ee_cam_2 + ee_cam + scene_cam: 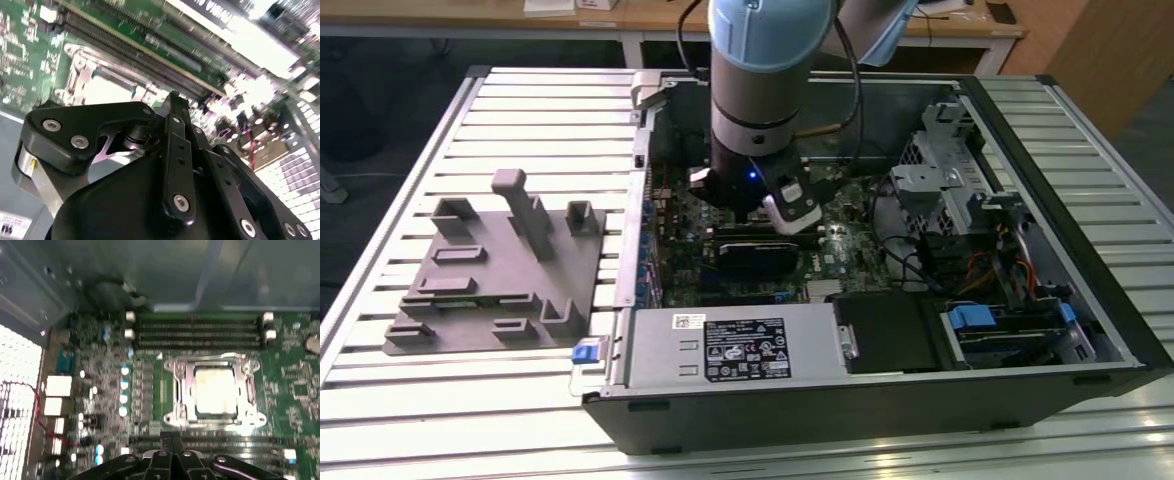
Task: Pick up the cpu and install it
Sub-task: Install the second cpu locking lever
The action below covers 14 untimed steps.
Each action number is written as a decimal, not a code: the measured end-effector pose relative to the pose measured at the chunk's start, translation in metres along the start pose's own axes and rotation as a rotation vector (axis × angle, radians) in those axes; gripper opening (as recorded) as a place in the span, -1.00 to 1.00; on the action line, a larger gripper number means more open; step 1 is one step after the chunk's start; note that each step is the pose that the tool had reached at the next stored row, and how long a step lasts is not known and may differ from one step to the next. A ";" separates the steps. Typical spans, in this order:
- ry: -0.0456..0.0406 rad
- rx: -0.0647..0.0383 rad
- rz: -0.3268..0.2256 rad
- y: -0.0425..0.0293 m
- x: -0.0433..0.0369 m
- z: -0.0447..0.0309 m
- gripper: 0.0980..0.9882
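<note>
- The arm reaches down into the open computer case (1067, 330), which lies on its side on the slatted tabletop (400, 180), and its gripper (781, 215) hangs over the green motherboard (854, 250) near the middle of the case.
- In the first wrist view the cpu (216, 392) lies flat inside the metal socket frame (182, 390), its pale top bright under the light; it looks seated square in the socket, though I cannot tell whether it is fully down.
- The fingers (172, 445) show in that view as two dark bars pressed side by side, so I read them as together and holding nothing; they stand apart from the cpu, just on the near side of the socket.
- The second wrist view shows the gripper (175, 105) from behind, with the socket frame (80, 75) beyond it and the memory slots (165, 60) running alongside.
- Judged from this, the placing step looks done or nearly so: the chip is in its socket and free of the grasp.
- What remains calls for care: the frame appears open, so securing the chip would need a clean, light approach without nudging it off its seat.
- To the exterior view's left, a grey fixture block (500, 270) sits on the tabletop outside the case; the power supply (734, 345) fills the near edge of the case.
</note>
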<state>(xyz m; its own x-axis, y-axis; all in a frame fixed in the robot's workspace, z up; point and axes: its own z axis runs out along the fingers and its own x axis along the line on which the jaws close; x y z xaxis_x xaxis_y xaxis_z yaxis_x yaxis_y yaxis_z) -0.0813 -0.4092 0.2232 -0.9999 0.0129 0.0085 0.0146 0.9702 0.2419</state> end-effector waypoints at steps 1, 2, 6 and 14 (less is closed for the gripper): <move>-0.0003 0.014 0.001 0.0003 -0.0007 0.0001 -0.98; -0.0006 0.027 0.002 0.0005 -0.0019 0.0001 -0.98; -0.0018 0.066 0.004 0.0035 -0.0059 0.0008 -0.98; -0.0025 0.106 0.004 0.0167 -0.0167 0.0043 -0.98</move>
<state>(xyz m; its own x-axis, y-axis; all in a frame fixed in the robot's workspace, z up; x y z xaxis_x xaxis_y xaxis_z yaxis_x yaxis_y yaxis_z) -0.0644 -0.3922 0.2229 -0.9998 0.0172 0.0068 0.0180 0.9902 0.1381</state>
